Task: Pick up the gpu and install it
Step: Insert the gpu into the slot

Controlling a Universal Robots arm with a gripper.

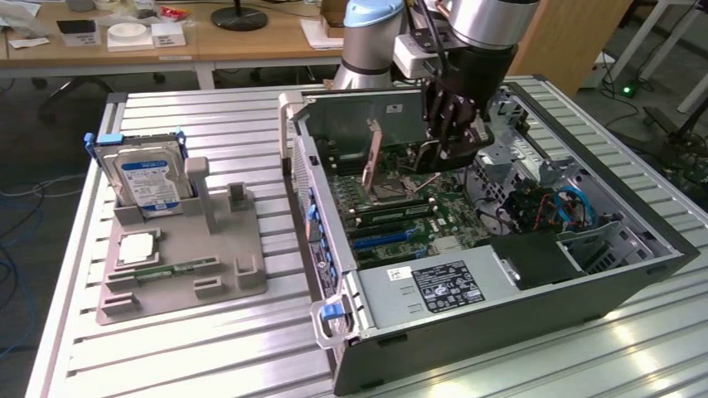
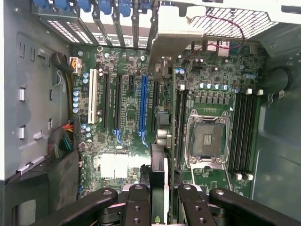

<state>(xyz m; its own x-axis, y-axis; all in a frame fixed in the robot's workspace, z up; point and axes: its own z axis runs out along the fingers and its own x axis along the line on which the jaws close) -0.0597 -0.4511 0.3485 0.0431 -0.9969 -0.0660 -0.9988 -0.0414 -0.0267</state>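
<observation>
– Since the black two-fingered claw (image 2: 157, 207) is clamped on something edge-on, what is being gripped, and why that way?

– The gpu (image 2: 159, 179), a thin flat dark circuit card, is pinched between the finger pads. It is held upright, on edge, so that its lower edge can be presented to the expansion slots directly below the claw. In the exterior view the claw (image 1: 452, 137) is seen inside the open dark-grey metal computer case (image 1: 619, 274).

– Which slot is being addressed?

– The card is lined up along a black slot just beside the long blue plastic slot (image 2: 143, 108). The empty square silver processor socket (image 2: 207, 136) lies on the claw's other side. Whether the card's contacts are touching the slot or hanging above it cannot be told; that edge is hidden by the card itself.

– What else is obscured?

– The card's metal end bracket cannot be made out clearly against the perforated rear wall of the case. Well away from the claw, outside the case, a grey moulded holder (image 1: 221, 286) is seen. A silver hard drive with a blue label (image 1: 144, 178) is kept upright in it, and a narrow green memory stick (image 1: 177, 269) is laid flat.
</observation>
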